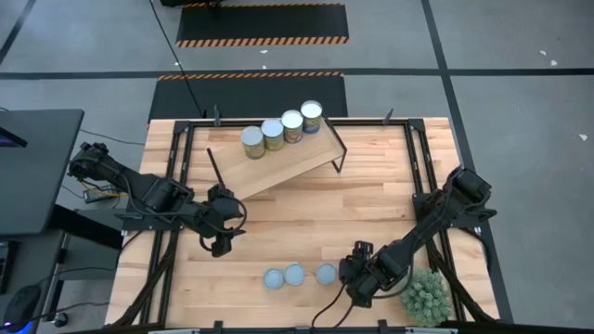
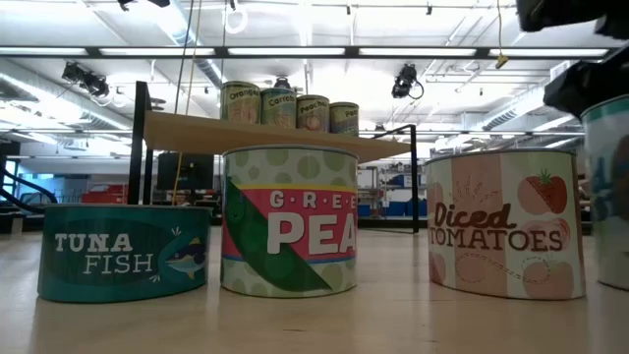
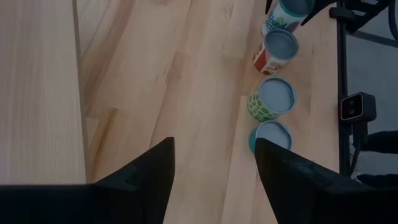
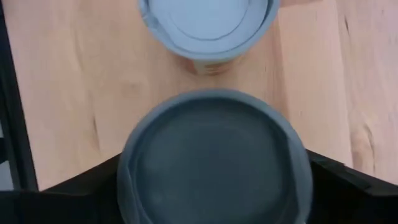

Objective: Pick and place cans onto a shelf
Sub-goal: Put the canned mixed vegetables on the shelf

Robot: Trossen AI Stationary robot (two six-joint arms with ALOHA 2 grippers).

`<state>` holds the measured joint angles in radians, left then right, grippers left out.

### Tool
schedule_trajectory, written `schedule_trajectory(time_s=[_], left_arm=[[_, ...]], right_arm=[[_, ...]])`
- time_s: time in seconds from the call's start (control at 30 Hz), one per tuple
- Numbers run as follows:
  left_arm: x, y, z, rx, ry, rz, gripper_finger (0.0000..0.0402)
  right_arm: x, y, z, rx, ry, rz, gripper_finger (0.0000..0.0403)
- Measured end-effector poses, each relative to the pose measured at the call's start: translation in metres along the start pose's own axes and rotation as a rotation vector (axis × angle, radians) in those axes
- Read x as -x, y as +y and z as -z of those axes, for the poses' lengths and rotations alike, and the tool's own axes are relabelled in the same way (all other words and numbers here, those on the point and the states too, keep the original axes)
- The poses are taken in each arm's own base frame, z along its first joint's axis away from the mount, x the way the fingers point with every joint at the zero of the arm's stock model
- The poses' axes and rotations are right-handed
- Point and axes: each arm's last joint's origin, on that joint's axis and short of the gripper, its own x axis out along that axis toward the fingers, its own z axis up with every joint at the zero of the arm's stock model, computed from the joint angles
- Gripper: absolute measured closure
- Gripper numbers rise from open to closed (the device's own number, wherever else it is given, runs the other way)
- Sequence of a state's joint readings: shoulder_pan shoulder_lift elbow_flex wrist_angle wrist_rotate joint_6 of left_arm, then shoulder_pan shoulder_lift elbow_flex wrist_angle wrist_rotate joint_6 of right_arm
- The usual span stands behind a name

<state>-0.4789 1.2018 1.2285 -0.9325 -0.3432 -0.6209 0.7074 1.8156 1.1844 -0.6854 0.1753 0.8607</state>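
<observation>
Cans filled most of what I could see from the table edge. Four of them (image 1: 283,130) stood in a row along the far edge of the tilted wooden shelf (image 1: 278,162), touching or nearly so. Near the front edge sat a squat tuna tin (image 2: 125,251), a green-pea can (image 2: 289,220) and a diced-tomato can (image 2: 505,223), lined up close together, with a fourth can (image 4: 214,165) at the right end of that row.

That fourth can lay between the fingers of the right gripper (image 1: 360,271). Its wrist camera looked straight down on the dull grey lid, a dark finger showing at each side. The jaws stood wide around it; whether the pads were already pressing on the wall I could not tell. The left gripper (image 1: 223,227) hung partly spread and empty over bare tabletop, between the shelf and the row.

To my eye these were rigid metal cylinders with paper labels, stiff enough to take a firm squeeze without denting. If full, I judged they would be fairly heavy for their size. The smooth curved wall might slip or twist in a loose pinch. The sound hold looked to be across the full width at mid-height, below the raised rim, and kept upright, since the sloping shelf could let a tilted can roll.
</observation>
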Motion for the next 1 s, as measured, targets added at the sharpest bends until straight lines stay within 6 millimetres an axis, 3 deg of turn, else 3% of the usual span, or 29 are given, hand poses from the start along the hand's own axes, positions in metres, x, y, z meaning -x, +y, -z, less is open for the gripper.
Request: schedule_trajectory(time_s=[0.2,0.5,0.7,0.87,1.0], left_arm=[[0.0,0.0,0.0,0.037,0.002,0.007,0.0176],[0.015,-0.003,-0.004,0.026,-0.031,0.18,0.0189],[0.026,0.009,-0.001,0.034,-0.17,0.241,0.0221],[0.013,0.023,0.012,0.099,-0.257,0.267,0.0241],[0.005,0.031,0.014,0.158,-0.325,0.274,0.025]], right_arm=[[-0.003,-0.009,-0.009,0.04,-0.004,0.002,0.0114],[0.01,-0.039,-0.032,0.137,0.003,-0.005,0.0115],[0.045,-0.075,-0.043,0.153,0.02,0.0,0.0113],[0.078,-0.117,-0.055,0.171,-0.03,-0.01,0.0113],[0.093,-0.154,-0.063,0.15,-0.033,-0.029,0.0113]])
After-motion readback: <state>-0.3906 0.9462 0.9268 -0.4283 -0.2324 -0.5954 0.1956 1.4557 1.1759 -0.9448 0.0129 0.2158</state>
